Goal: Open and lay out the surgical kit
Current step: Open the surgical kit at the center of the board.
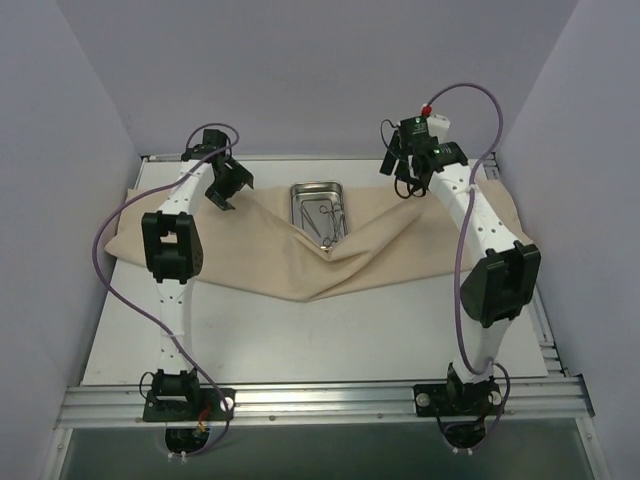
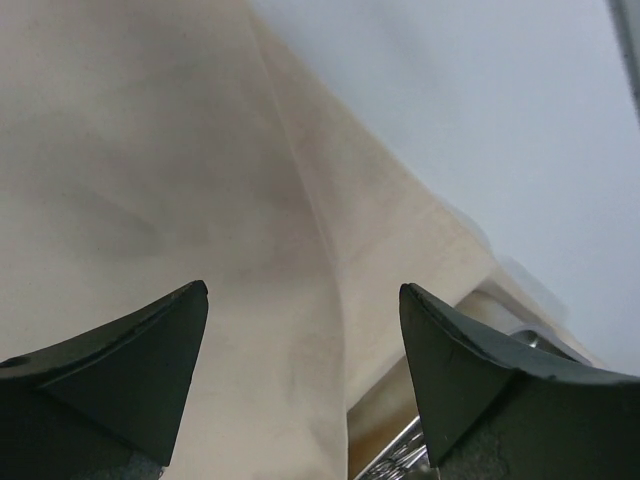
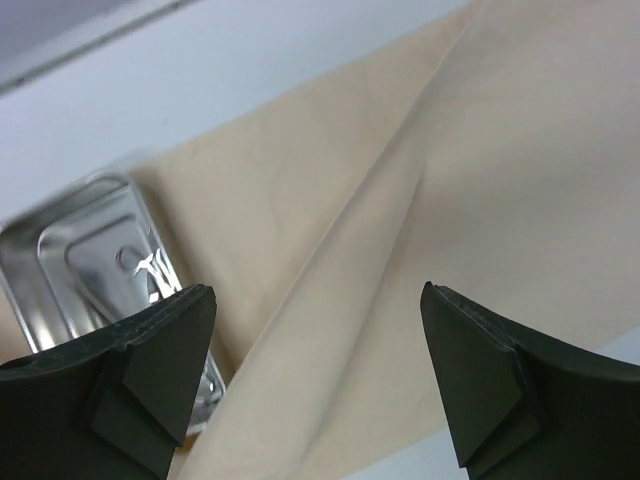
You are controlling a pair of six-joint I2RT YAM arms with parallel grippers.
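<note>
Left jaws: open, set wide apart, nothing held between them. Their dark fingers (image 2: 120, 370) point down at the cloth (image 2: 150, 180), with one steel corner of the tray (image 2: 395, 455) showing at the lower edge of that view. Whether the fingers touch the cloth cannot be told.

Right jaws: open, equally wide, nothing held. Their fingers (image 3: 130, 370) frame a long fold of cloth running away from the tray; the tray lies just left of the fold.

From overhead, the left jaws stand to the left of the tray and the right jaws to its right, both near it.

Tray (image 1: 304, 200): upright, uncovered, resting on the cloth. The near end meets a raised peak of cloth.

Instruments (image 1: 327, 216): thin metal pieces lying inside the tray, one toward its left side and the others toward its right. Their number cannot be told.

Cloth: beige, spread across the bench (image 1: 300, 340) to both sides of the tray, creased, its near edge dipping to a point below the tray.
</note>
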